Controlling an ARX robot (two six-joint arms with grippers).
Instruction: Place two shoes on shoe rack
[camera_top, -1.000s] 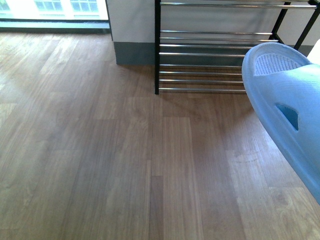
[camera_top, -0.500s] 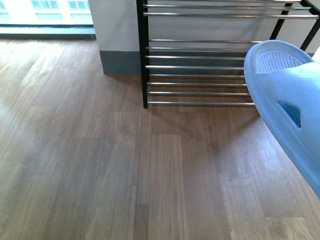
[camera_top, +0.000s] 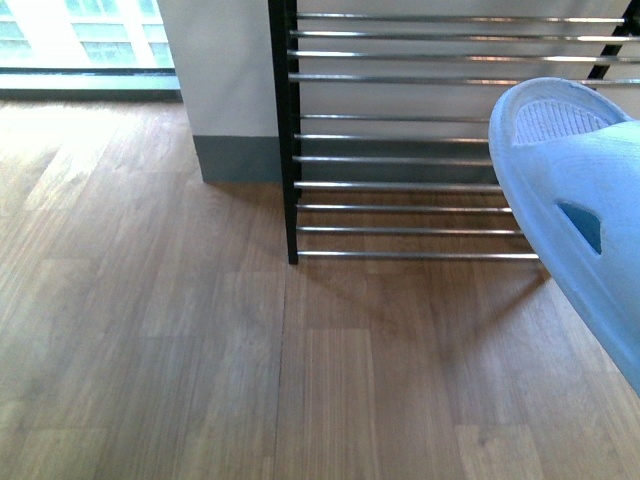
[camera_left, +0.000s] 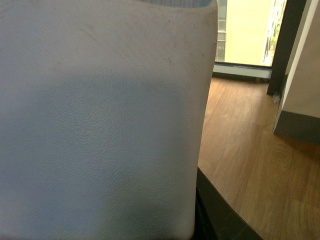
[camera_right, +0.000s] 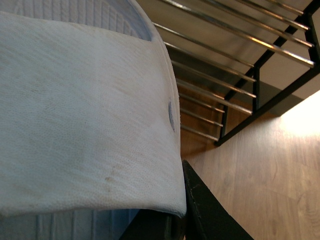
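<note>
Room: wooden plank floor (camera_top: 200, 350), white wall with grey skirting (camera_top: 225, 100), bright window (camera_top: 70, 30) well off beyond the left side.
Shoe rack (camera_top: 400, 185): black side frame and thin chrome bars in tiers, straight ahead of the right end effector (camera_right: 192, 217), near the sandal but apart from it.
Sandal: pale-blue slide sandal (camera_top: 575, 190), carried clear of the floor at the right end effector, ribbed footbed and one end turned toward the rack.
Right end effector: mostly hidden under the broad strap, one dark finger showing at the strap's edge; judged clamped on the sandal, since nothing else bears it.
Left end effector (camera_left: 210, 215): only a dark sliver below a pale pebbled surface (camera_left: 100, 125) pressed close and filling the left wrist view, probably a second sandal's strap; closed.
Handling: likely light, one-piece rubber, bendy rather than fragile; smooth skin liable to slip or swing in a narrow pinch.
Hold point: across the broad strap or the sole edge just under it, near mid-length so neither end droops.
Set-down: sole flat across at least two bars, not into a gap.
</note>
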